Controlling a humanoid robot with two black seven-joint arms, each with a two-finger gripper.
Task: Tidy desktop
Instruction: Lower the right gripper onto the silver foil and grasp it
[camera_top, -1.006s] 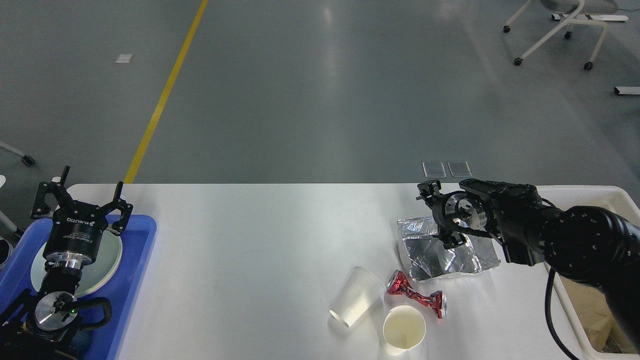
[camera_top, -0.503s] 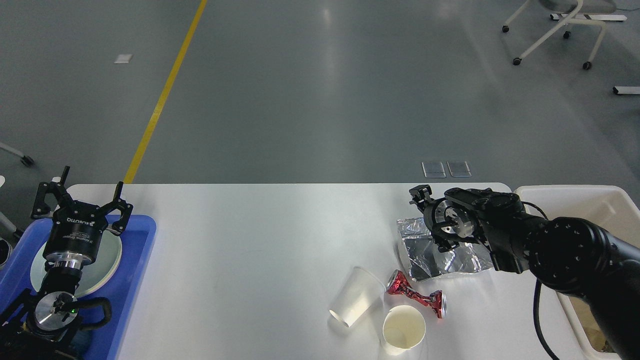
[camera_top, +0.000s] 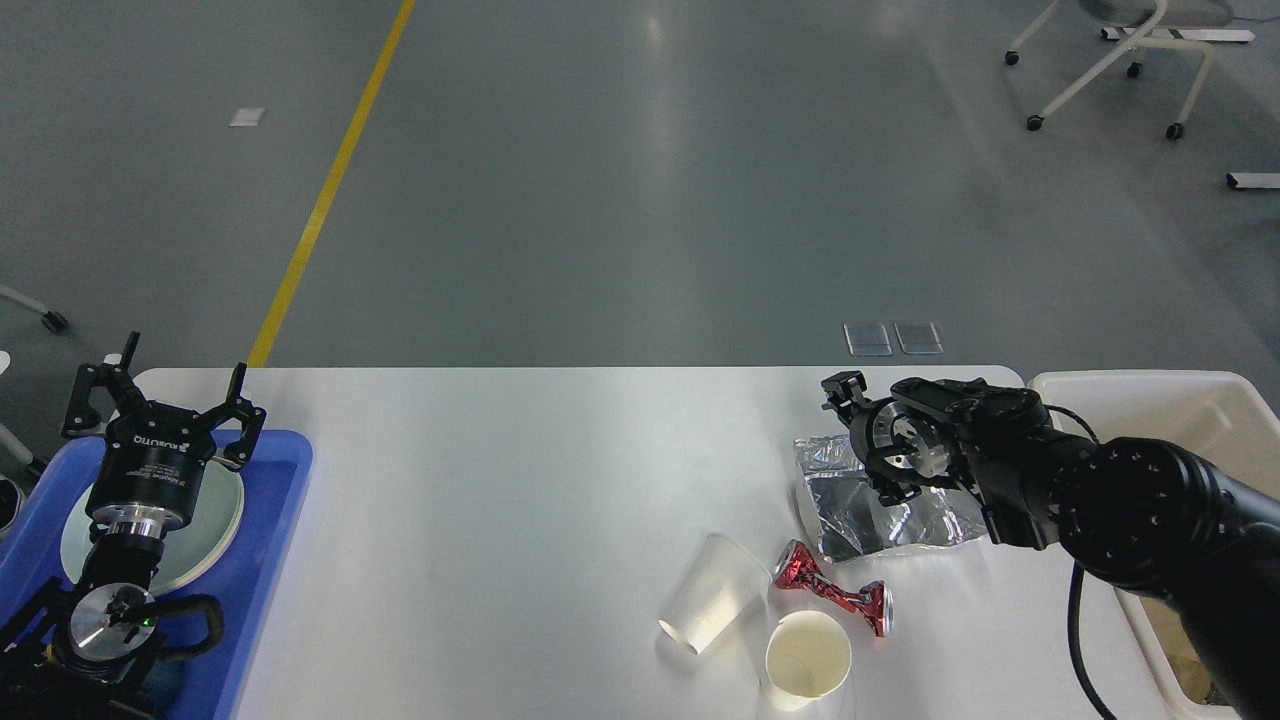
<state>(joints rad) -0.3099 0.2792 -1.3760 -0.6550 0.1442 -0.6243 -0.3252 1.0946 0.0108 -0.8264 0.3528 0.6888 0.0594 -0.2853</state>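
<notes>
Between the earlier frame and this one, only the right arm is seen to have shifted: its tool has been carried leftward and slightly down over the foil wrapper, clear of the bin.

Items, near to far:

- Paper cup (camera_top: 808, 660), upright, cream inside, at the near edge of the counter (camera_top: 520, 480).
- White paper cup (camera_top: 712, 606), lying on its side, just left of the upright cup.
- Crushed red can (camera_top: 832, 590), lying between the cups and the foil, touching neither cup as far as can be told.
- Blue tray (camera_top: 272, 560), at the counter's left end, holding a round pale plate (camera_top: 215, 520).
- Left tool (camera_top: 163, 398), poised over the tray, fingers spread, nothing held.
- Foil wrapper (camera_top: 885, 510), crumpled silver, lying flat on the right part of the counter.
- Right tool (camera_top: 868, 440), over the wrapper's far-left corner; seen end-on and dark, so its state cannot be told.
- Cream bin (camera_top: 1130, 400), at the right end, rubbish inside.

Risks, as judged: thin foil may be pinched by one layer only and slip or tear on lifting; a low approach could scrape the counter; a dragged wrapper may nudge the can into the cups.
</notes>
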